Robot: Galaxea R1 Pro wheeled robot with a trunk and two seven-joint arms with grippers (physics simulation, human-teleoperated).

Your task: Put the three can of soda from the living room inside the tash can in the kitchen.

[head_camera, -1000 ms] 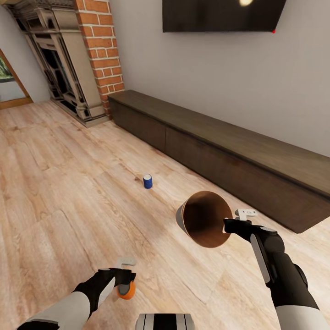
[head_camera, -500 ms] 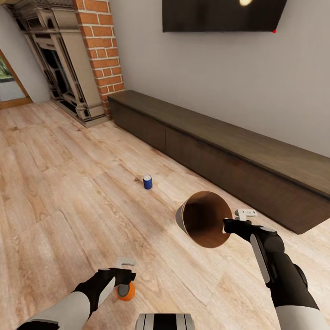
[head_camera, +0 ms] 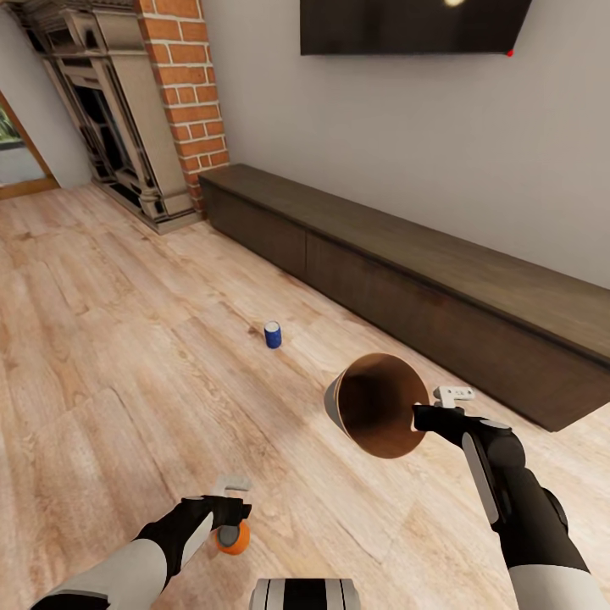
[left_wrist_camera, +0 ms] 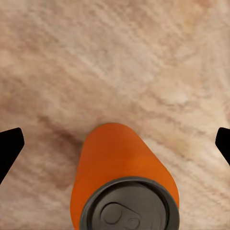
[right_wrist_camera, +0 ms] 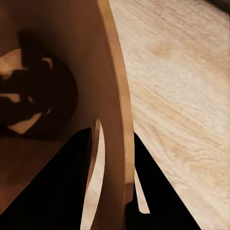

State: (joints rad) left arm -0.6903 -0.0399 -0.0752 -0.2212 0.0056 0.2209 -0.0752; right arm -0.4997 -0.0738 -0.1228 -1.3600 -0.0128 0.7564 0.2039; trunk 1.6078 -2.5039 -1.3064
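Observation:
An orange can of soda (head_camera: 233,539) stands upright on the pale plank floor of the living room, right under my left gripper (head_camera: 230,512). In the left wrist view the orange can (left_wrist_camera: 122,177) lies between the widely spread fingertips (left_wrist_camera: 10,143), which do not touch it. My right gripper (head_camera: 424,416) is shut on the rim of the tash can (head_camera: 377,405), held above the floor and tilted so its coppery inside faces me. The right gripper (right_wrist_camera: 112,189) clamps the wall of the tash can (right_wrist_camera: 57,57) beside the slot handle. A blue can of soda (head_camera: 273,335) stands on the floor further ahead.
A long dark wooden bench (head_camera: 424,280) runs along the grey wall to the right. A brick fireplace (head_camera: 182,93) stands at the back left, and a black screen (head_camera: 411,25) hangs on the wall. Open plank floor (head_camera: 110,356) stretches to the left.
Both arms, the cans and the tash can keep their places. The head view has tipped very slightly.

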